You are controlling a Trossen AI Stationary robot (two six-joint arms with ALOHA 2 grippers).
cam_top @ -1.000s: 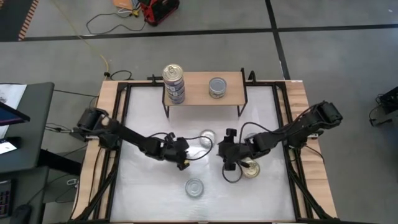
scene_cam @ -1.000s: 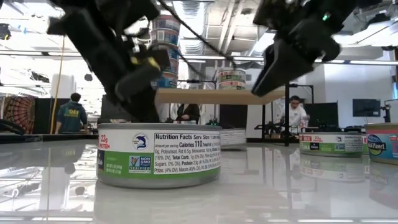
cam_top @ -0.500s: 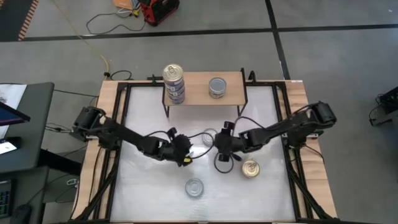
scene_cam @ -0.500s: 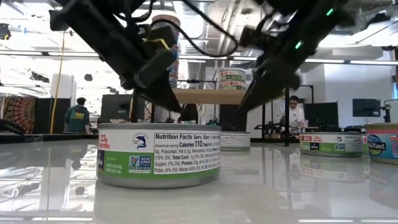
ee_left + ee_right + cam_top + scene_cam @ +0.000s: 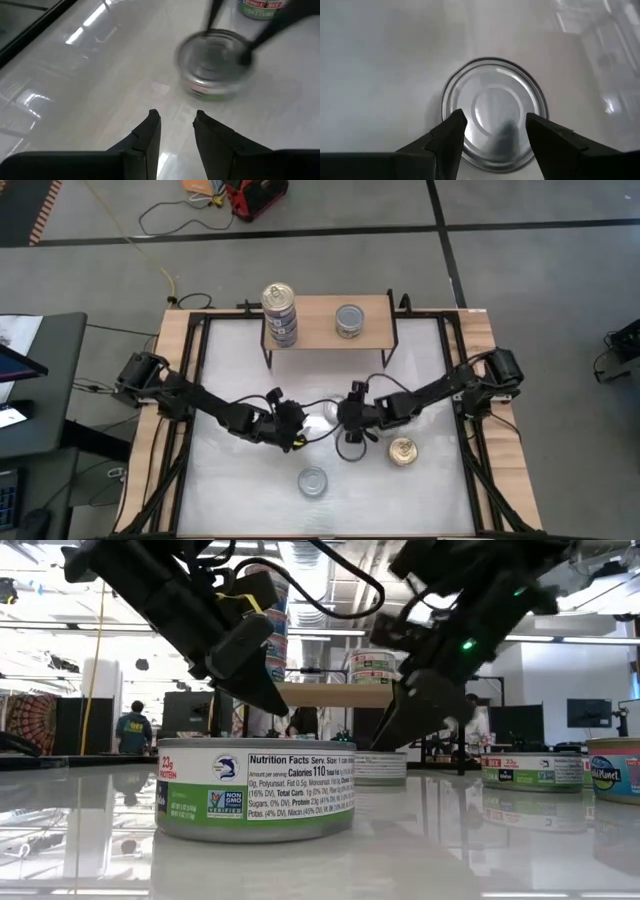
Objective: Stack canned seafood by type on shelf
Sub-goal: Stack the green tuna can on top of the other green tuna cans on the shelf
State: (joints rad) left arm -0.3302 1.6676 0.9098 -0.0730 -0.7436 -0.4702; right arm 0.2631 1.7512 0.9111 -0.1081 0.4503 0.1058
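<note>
1. Tins of seafood, short and round with flat metal lids, sit in several places: a stack of tins [image 5: 280,314] stands on the left part of the shelf [image 5: 320,323], and a single silver-topped tin [image 5: 349,320] sits to its right on the same board.
2. Shelf itself is a small rectangular light-wood board on thin black legs, at the far middle of the glossy white desk [image 5: 240,490].
3. On the desk, a silver-lidded tin [image 5: 326,409] lies in the middle, its smooth lid ringed with concentric ridges.
4. Right end effector [image 5: 348,416] hangs over that tin, its dark fingers [image 5: 451,131] spread to a middling gap above the lid; I cannot tell whether they touch it.
5. Left end effector [image 5: 291,422] is just left of the same tin, its tapered fingers [image 5: 151,131] narrow and holding nothing.
6. A gold-topped tin [image 5: 403,450] sits near and right; another silver-topped tin [image 5: 313,480] lies nearest, with a green and white paper label.
</note>
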